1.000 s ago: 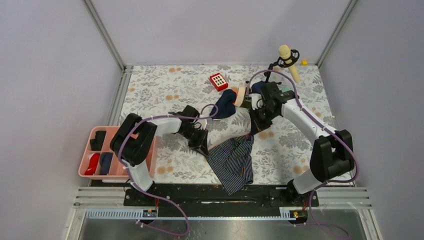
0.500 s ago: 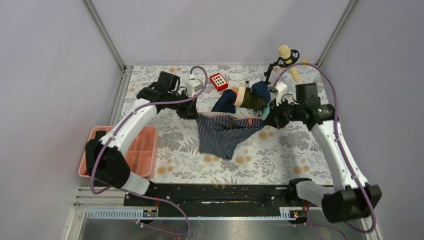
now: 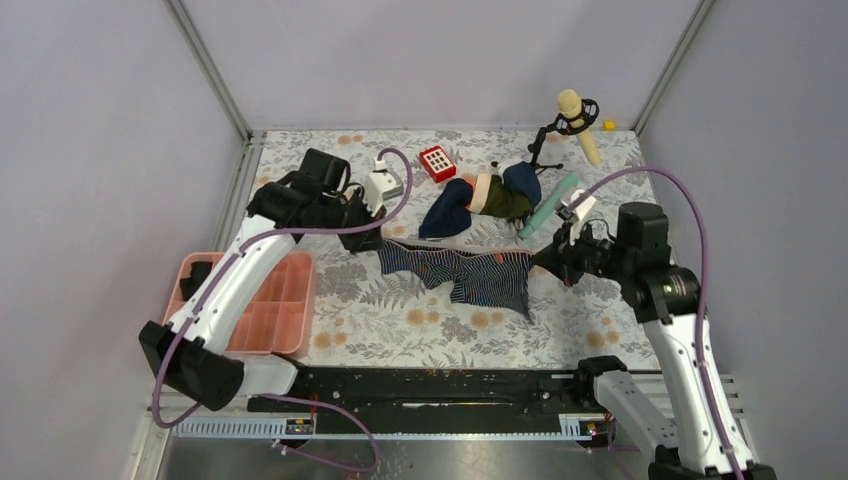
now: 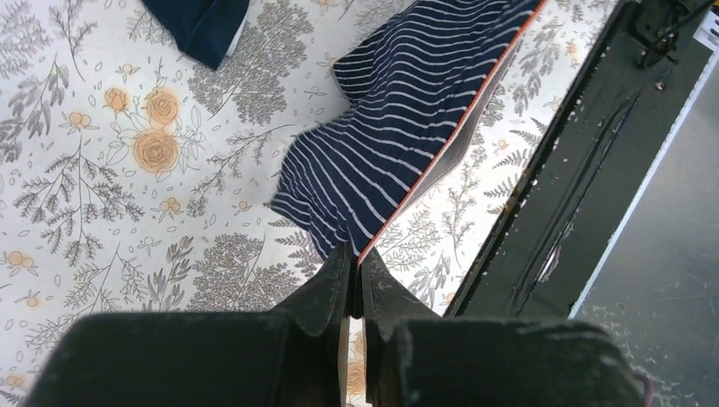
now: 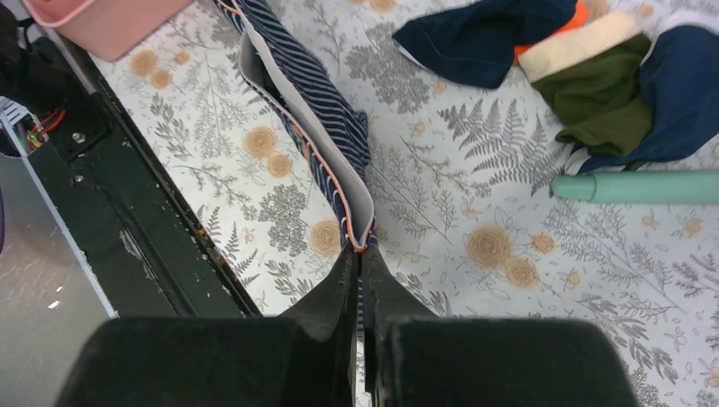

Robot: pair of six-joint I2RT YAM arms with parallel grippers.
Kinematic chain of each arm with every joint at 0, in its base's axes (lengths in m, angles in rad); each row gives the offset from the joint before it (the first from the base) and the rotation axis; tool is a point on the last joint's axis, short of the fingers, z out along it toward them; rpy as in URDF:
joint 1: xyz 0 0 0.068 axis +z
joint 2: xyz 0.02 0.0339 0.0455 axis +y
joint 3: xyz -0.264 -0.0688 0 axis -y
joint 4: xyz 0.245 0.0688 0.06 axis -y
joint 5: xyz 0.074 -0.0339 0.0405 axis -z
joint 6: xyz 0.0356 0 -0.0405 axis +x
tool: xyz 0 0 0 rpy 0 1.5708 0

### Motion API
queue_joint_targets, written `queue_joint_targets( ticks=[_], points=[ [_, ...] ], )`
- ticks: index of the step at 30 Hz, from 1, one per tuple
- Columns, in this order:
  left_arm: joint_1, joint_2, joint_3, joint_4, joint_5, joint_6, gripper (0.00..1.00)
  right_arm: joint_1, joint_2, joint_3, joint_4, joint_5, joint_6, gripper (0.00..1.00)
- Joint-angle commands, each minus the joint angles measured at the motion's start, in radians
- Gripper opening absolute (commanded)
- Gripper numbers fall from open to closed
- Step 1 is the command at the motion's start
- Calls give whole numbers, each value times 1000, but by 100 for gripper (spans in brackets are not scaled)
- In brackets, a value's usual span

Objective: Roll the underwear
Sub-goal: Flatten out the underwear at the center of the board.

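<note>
My left gripper (image 4: 353,270) is clamped on one end of the underwear (image 4: 407,127). Its jaws are drawn to a sliver, with the orange-trimmed waistband (image 4: 475,127) caught between them. My right gripper (image 5: 358,259) is pinched just as narrow on the other end of that band, which folds over right at my tips.

From my left fingers the striped cloth runs away toward the upper right of the left wrist view. From my right fingers it runs toward the upper left of the right wrist view. So each hand looks along the band at the other.

Seen from above, the boxers span the middle of the frame, with their long axis running left to right between my two hands. The waistband forms the upper edge, and the legs sag toward the lower edge. More of the bulk bunches nearer my right hand. I cannot tell whether the hems rest on the floral tablecloth (image 3: 400,310) or hang just clear of it.

Neither arm is nearer, since each holds an end. The roll will have to run across this axis, I judge, so the cloth first needs laying flat below the band.

Farther out, the plain navy cloth (image 3: 447,208) and the green and tan garment (image 3: 497,197) lie above the band in the overhead frame. They are near it but apart. The teal rod (image 3: 548,205) sits up and to the right, and the pink tray (image 3: 250,310) is well off to the left.
</note>
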Motion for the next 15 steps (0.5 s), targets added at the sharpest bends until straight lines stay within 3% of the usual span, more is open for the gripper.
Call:
queue_joint_targets(
  ticks=[1,6,12,15],
  points=[
    [-68,-127,23,-41,-66,24,0,-1,-105,20,-40,-65,13,0],
    [-135,-203,42,-87,-51,-31,0,-2,-186,66,-164,-172,-5,0],
    [-175,-208,52,-122,-15,-35,0,-1,-225,25,-142,-171,118,0],
    [-175,-155,30,-82,-134,-80,0,-2,-190,-6,-94,-138,167,0]
  ],
)
